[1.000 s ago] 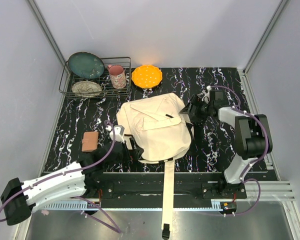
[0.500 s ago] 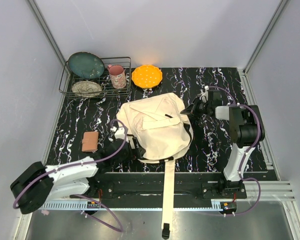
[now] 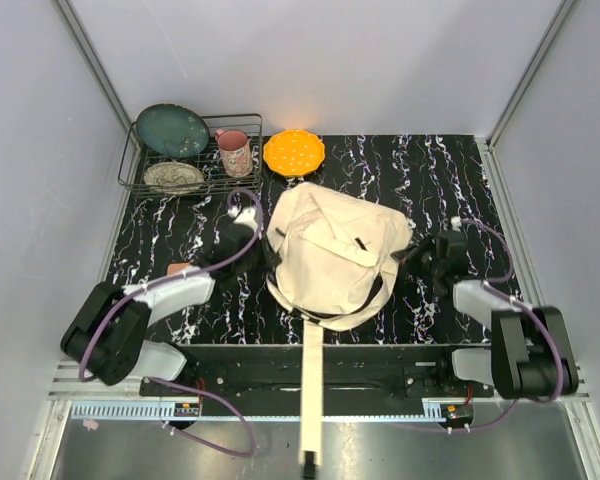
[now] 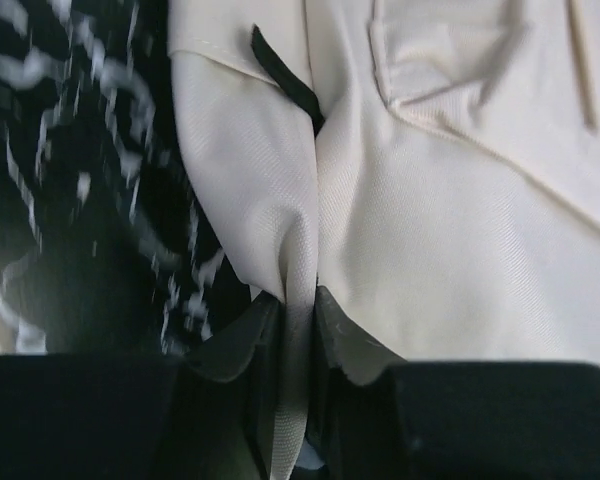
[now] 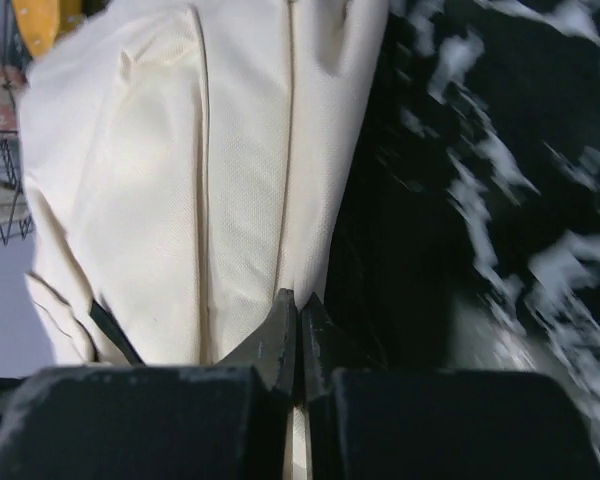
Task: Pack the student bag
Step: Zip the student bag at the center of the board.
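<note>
**Swung round, both edges pinched**

Swinging with both arms, the student bag (image 3: 335, 255) is sitting dead centre, turned from a second ago, long axis running roughly far to near. On its left edge the left gripper (image 4: 298, 318) is clamping a canvas fold; the right gripper (image 5: 298, 318) is pinching the right edge.

L gripper (image 4: 298, 312) jaws pinch a fold of student bag (image 4: 450, 230), marbled table (image 4: 70, 170) at left.
</note>
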{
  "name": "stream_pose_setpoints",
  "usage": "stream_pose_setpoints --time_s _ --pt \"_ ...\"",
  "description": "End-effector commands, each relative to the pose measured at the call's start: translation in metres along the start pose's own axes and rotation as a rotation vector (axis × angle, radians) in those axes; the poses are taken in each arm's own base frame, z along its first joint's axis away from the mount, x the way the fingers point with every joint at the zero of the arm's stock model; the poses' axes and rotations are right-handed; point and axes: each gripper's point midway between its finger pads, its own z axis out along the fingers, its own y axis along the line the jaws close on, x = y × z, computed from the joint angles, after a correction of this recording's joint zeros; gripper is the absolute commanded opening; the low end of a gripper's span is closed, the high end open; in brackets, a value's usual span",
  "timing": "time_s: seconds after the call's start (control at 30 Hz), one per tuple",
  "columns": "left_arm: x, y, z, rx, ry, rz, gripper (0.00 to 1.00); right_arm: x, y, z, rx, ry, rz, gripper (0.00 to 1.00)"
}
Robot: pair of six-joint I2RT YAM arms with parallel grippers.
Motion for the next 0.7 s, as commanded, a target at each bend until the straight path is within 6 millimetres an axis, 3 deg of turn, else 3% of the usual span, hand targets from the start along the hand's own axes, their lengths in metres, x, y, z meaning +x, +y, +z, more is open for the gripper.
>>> stream_pose_setpoints --time_s 0.0,0.03,0.1,0.17,0.2,0.27,0.33,0.37,0.4,0.47,0.5,0.57,0.63,0.67 --pt "-0.104 -0.072 0.003 0.215 -0.175 0.144 0.22 0.005 -0.023 -0.021 0.068 -0.113 0.141 0.0" --pt "-0.097 -0.065 0.016 0.189 -0.117 0.158 0.32 0.006 -0.02 -0.024 0.056 -0.115 0.142 0.0" --pt "-0.108 -0.079 0.019 0.233 -0.101 0.17 0.6 0.016 -0.019 -0.026 0.043 -0.059 0.128 0.22" --pt "-0.106 -0.08 0.02 0.244 -0.087 0.163 0.79 0.025 -0.018 -0.026 0.041 -0.004 0.102 0.42" --pt "-0.099 -0.077 0.019 0.243 -0.081 0.155 0.85 0.03 -0.017 -0.027 0.032 0.026 0.101 0.63" --pt "-0.101 -0.073 0.007 0.227 -0.112 0.144 0.93 0.037 -0.022 -0.032 0.053 0.051 0.092 0.74" --pt "-0.095 -0.068 -0.013 0.212 -0.125 0.139 0.98 0.035 -0.013 -0.043 0.036 0.05 0.062 0.76" --pt "-0.093 -0.066 -0.02 0.212 -0.132 0.131 0.98 0.043 -0.023 -0.051 0.087 0.079 0.058 0.76" --pt "-0.082 -0.062 -0.026 0.212 -0.124 0.127 0.99 0.041 -0.02 -0.056 0.084 0.062 0.048 0.75" --pt "-0.084 -0.063 -0.045 0.197 -0.167 0.129 0.99 0.036 -0.008 -0.074 0.045 0.027 0.015 0.7" --pt "-0.073 -0.061 -0.05 0.181 -0.144 0.137 0.99 0.035 -0.003 -0.08 0.03 0.025 0.005 0.69" --pt "-0.081 -0.07 -0.066 0.19 -0.196 0.156 0.99 0.035 0.012 -0.093 -0.025 0.028 -0.043 0.64" --pt "-0.069 -0.088 -0.074 0.218 -0.173 0.194 0.99 0.037 0.013 -0.096 -0.011 0.062 -0.064 0.6" --pt "-0.068 -0.097 -0.075 0.223 -0.174 0.209 0.99 0.038 0.017 -0.098 -0.017 0.091 -0.092 0.53"
